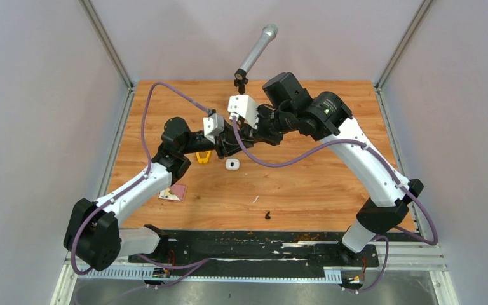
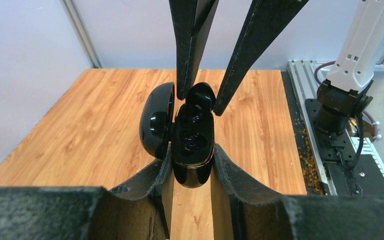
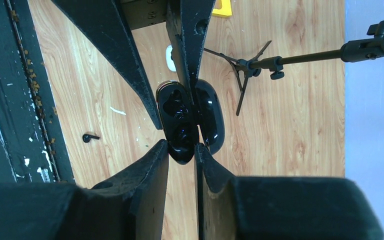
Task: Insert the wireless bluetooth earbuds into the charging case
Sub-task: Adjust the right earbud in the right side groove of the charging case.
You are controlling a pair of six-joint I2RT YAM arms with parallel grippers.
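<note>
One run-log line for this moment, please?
left end effector: shut on black charging case; right end effector: shut on it; lid: open; black earbud: on table

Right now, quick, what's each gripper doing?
Left gripper: closed on the open black charging case.
Right gripper: closed on the same case's other end.

Wood bench (image 1: 318, 184) seen in middle, orange-brown, with plank lines. Plain pale grey walls set round three sides: back wall (image 1: 330, 38), left wall (image 1: 32, 127), right wall (image 1: 464, 114). Thin metal posts seen at back corners: left post (image 1: 108, 44), right post (image 1: 403, 41). Black strip (image 1: 260, 244) laid along near edge of bench, scratched, dotted with pale flecks. Grey slotted rail (image 1: 260, 274) fixed below it. Dull grey metal sheet (image 1: 260, 293) seen at very bottom. Light soft and even; only faint shadows cast on wood.
</note>
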